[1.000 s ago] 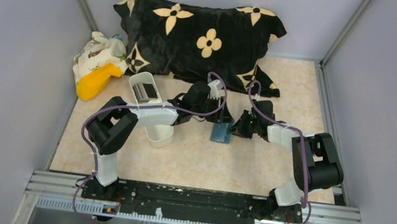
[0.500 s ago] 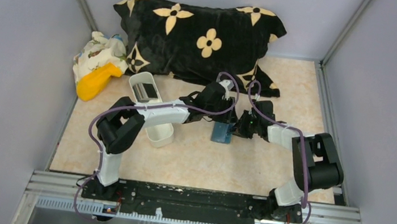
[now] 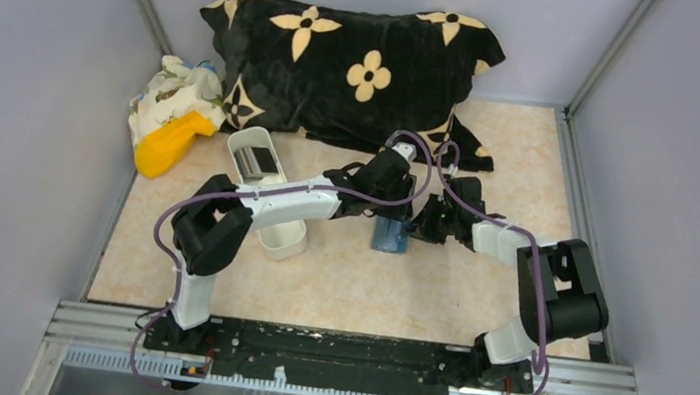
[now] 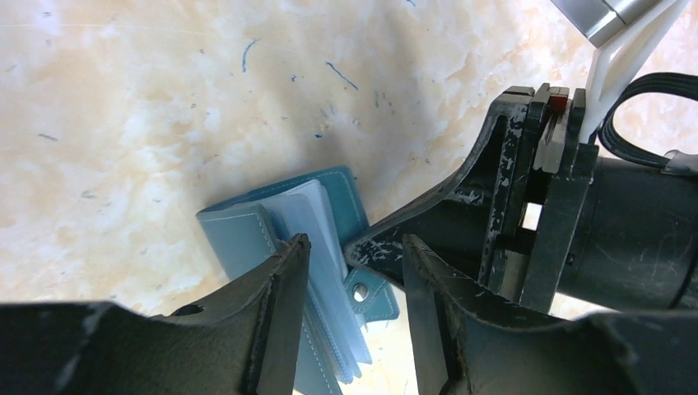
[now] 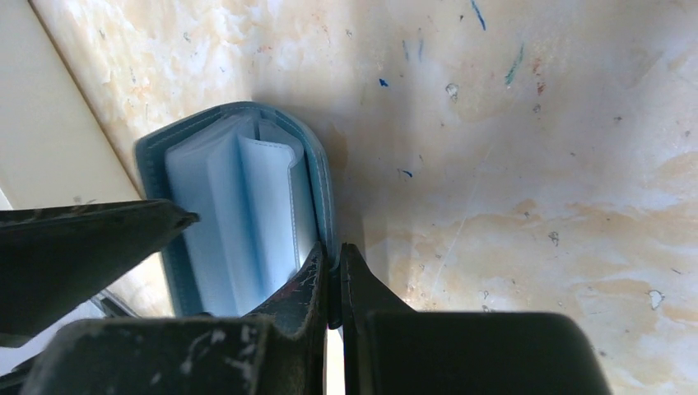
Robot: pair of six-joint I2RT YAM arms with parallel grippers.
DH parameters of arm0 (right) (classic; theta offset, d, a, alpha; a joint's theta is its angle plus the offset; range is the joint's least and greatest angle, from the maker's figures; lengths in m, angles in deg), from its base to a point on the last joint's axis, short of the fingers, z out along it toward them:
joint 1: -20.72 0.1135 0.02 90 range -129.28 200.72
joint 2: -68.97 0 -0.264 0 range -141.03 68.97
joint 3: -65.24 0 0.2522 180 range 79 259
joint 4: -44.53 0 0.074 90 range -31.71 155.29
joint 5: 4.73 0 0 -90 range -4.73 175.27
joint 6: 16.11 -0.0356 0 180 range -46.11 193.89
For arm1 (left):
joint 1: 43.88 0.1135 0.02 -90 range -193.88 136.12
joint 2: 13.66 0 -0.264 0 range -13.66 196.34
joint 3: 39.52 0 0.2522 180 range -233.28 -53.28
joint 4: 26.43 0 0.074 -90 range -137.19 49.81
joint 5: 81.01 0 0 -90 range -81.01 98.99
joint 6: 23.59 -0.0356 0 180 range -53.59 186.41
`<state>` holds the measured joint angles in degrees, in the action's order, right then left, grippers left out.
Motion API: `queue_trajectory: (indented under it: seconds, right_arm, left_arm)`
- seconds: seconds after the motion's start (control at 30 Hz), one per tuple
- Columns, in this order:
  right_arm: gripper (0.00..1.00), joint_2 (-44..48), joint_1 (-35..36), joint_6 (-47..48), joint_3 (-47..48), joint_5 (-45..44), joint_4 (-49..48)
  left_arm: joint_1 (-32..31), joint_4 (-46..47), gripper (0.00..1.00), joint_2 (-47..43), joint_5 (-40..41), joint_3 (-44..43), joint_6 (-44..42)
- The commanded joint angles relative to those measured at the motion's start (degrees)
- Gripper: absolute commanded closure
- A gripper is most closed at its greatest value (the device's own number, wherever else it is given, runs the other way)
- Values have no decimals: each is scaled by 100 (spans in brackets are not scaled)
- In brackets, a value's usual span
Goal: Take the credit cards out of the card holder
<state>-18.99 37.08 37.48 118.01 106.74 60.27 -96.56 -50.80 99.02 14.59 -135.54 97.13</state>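
card holder (image 3: 390,234) sits part-open on the worktop (image 3: 335,286), just in front of the black flowered pillow (image 3: 362,68), near its right end. right fingers (image 5: 309,280) pressed together, pinching the holder's blue cover edge. left fingers (image 4: 284,271) spread, tips straddling the pale sleeves (image 4: 329,239) and snap tab (image 4: 362,292).
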Motion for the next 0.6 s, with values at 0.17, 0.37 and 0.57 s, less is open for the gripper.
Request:
queue_trajectory:
  seconds: [0.17, 0.37, 0.57]
  right_arm:
    - [100, 256, -1, 130, 103, -283, 128]
    - [100, 343, -1, 135, 91, -410, 232]
    - [100, 372, -3, 154, 90, -512, 285]
  left_arm:
    - [55, -777, 47, -420, 501, 234, -125]
    - [79, -698, 47, -520, 423, 684, 14]
    - [148, -368, 47, -386, 134, 919, 61]
